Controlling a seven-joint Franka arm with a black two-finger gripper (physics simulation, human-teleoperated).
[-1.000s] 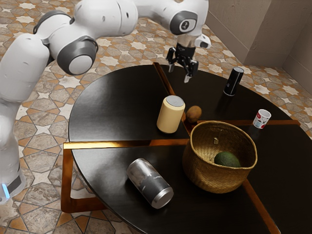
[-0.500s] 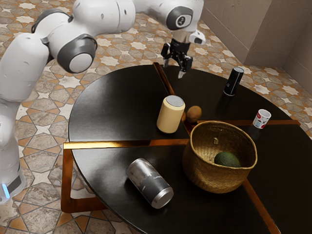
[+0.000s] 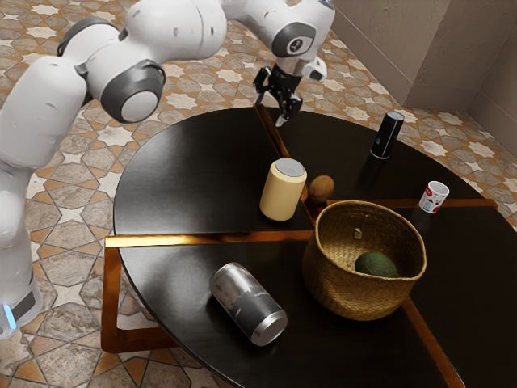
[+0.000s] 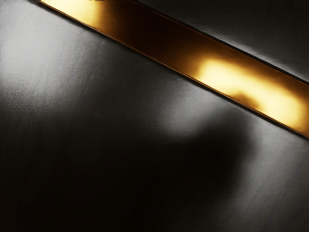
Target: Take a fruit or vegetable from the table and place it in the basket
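Gripper [image 3: 271,111]: fingers spread wide, nothing between them. Position: upper centre of the exterior view, near the table's [image 3: 178,170] far edge, presumably to keep clear of the basket [image 3: 353,297]. Avocado [image 3: 376,264]: inside the basket, lower right, enclosed by its walls; placement appears complete. Brown fruit [image 3: 321,189]: on the table beside the yellow can [image 3: 283,194], apparently not required.

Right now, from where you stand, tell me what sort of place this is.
Probably a home's dining or sitting area, perhaps a patio: a round black table bears a woven basket, the floor is patterned tile, and a plain wall stands beyond.
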